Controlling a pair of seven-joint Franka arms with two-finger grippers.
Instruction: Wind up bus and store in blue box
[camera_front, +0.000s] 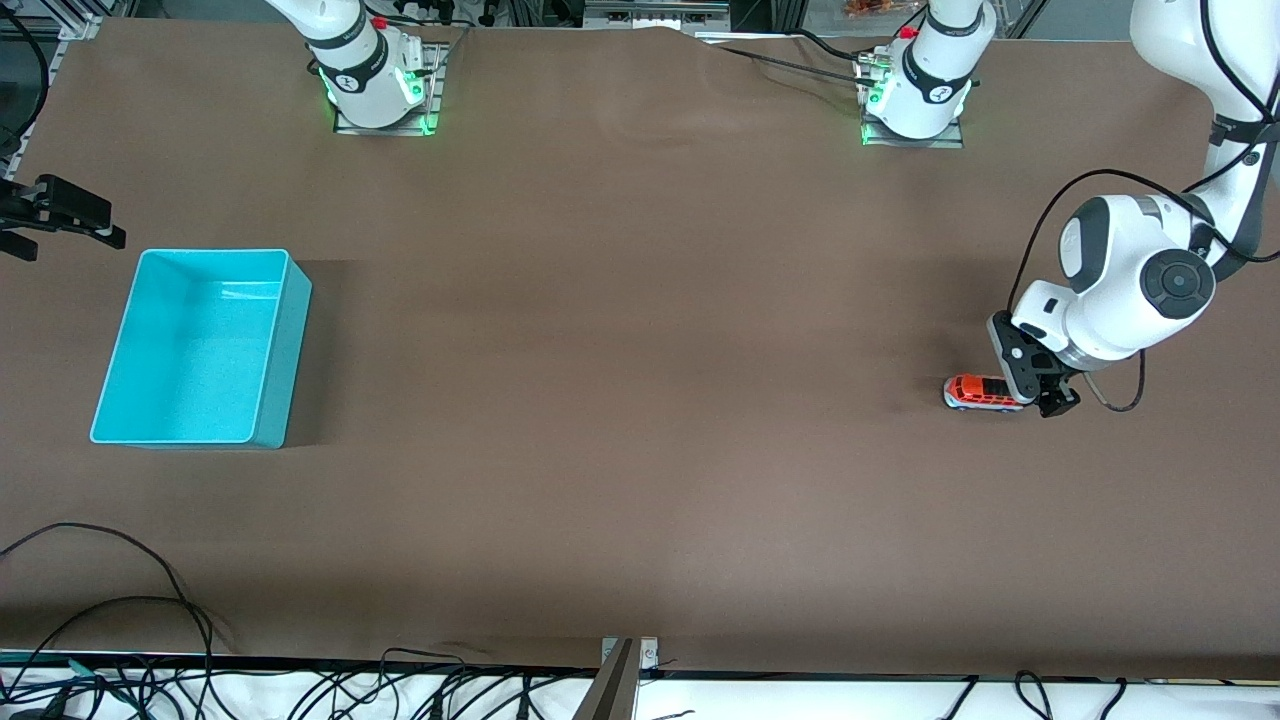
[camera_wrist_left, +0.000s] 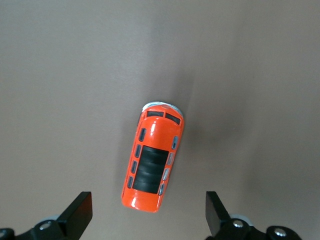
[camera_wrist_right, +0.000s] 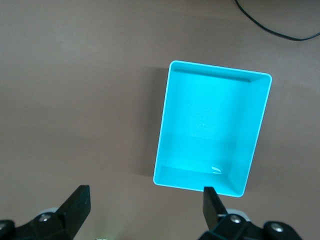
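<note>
Step in hand looked like the approach for the first grasp. At lower right of the front view, the bus sat on the brown table, with the left gripper low over its end, fingers spread wide and holding nothing. In the left wrist view the bus lay between the two fingertips, untouched. The blue box stood empty at middle left of the front view, well apart from the bus. The right gripper waited open at the left edge, by the box. Next, the left gripper probably needed to descend and close across the bus's sides.
</note>
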